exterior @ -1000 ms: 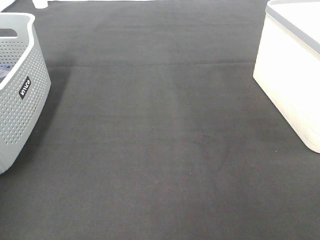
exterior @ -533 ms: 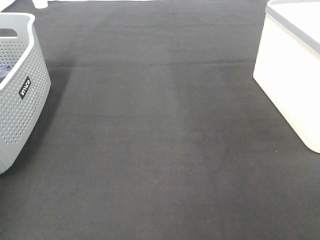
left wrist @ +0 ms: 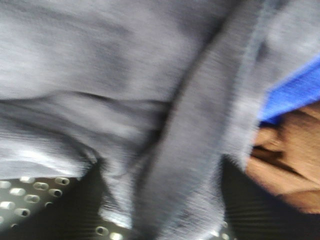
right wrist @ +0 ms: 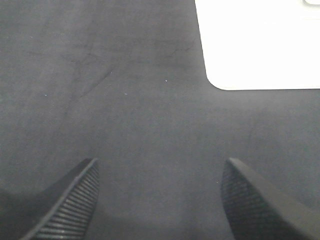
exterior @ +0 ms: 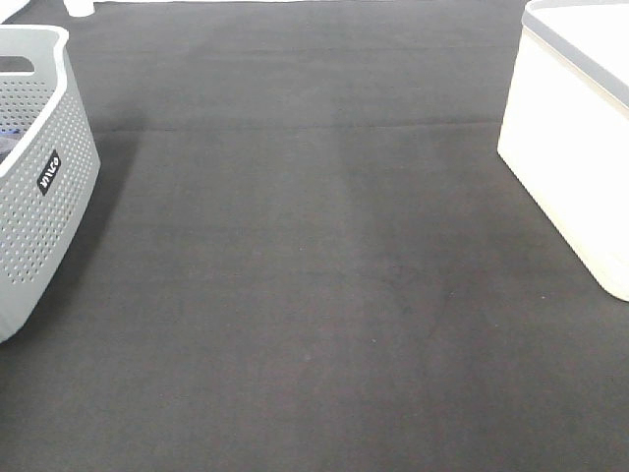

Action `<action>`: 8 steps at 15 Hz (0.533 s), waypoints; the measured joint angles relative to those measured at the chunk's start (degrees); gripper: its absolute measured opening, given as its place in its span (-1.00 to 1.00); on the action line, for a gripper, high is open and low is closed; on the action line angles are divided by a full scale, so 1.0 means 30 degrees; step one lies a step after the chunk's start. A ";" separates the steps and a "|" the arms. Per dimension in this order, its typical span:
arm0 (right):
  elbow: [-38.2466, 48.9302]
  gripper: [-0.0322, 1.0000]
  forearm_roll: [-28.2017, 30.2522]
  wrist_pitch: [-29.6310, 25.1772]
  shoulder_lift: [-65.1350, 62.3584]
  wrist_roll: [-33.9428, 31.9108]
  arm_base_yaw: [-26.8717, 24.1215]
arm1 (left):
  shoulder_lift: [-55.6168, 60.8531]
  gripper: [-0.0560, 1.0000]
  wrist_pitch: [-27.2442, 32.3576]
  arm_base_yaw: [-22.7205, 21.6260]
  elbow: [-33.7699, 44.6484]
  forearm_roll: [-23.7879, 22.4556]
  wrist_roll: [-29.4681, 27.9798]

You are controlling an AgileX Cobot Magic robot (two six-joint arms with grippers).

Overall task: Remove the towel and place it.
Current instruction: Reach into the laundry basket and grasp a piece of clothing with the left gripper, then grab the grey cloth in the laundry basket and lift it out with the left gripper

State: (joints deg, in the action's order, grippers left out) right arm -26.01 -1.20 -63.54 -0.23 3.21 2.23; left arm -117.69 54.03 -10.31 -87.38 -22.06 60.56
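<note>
The table (exterior: 314,275) was dark grey and looked like soft felt. A grey basket (exterior: 39,197) with little holes stood on it at the left. A white box (exterior: 570,167) stood at the right, well apart.

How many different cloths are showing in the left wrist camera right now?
3. The greyish-lavender towel fills most of the view; a blue cloth peeks out beside it; a brown cloth sits next to the blue one. More may be hidden underneath.

The grey basket (exterior: 39,226) has a black label (exterior: 48,171) with unreadable white lettering.
</note>
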 joint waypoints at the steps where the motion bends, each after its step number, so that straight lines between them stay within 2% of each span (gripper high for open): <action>1: 0.0000 0.37 0.0000 0.0000 0.0000 0.0000 0.0000 | 0.0000 -0.26 -0.0210 0.0000 0.0000 0.0000 -0.0057; 3: 0.0000 0.37 0.0000 0.0000 0.0000 0.0000 0.0000 | 0.0000 -0.39 -0.0210 0.0000 0.0000 0.0057 -0.0153; 6: 0.0000 0.37 0.0000 0.0000 0.0000 0.0000 0.0000 | 0.0000 -0.42 -0.0191 0.0000 0.0000 0.0115 -0.0210; 8: 0.0000 0.37 0.0000 0.0000 0.0000 0.0000 0.0000 | 0.0000 -0.64 -0.0191 0.0000 0.0000 0.0134 -0.0210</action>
State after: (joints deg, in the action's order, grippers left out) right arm -26.01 -1.20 -63.54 -0.23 3.21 2.23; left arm -117.69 53.46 -10.31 -87.38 -21.66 59.93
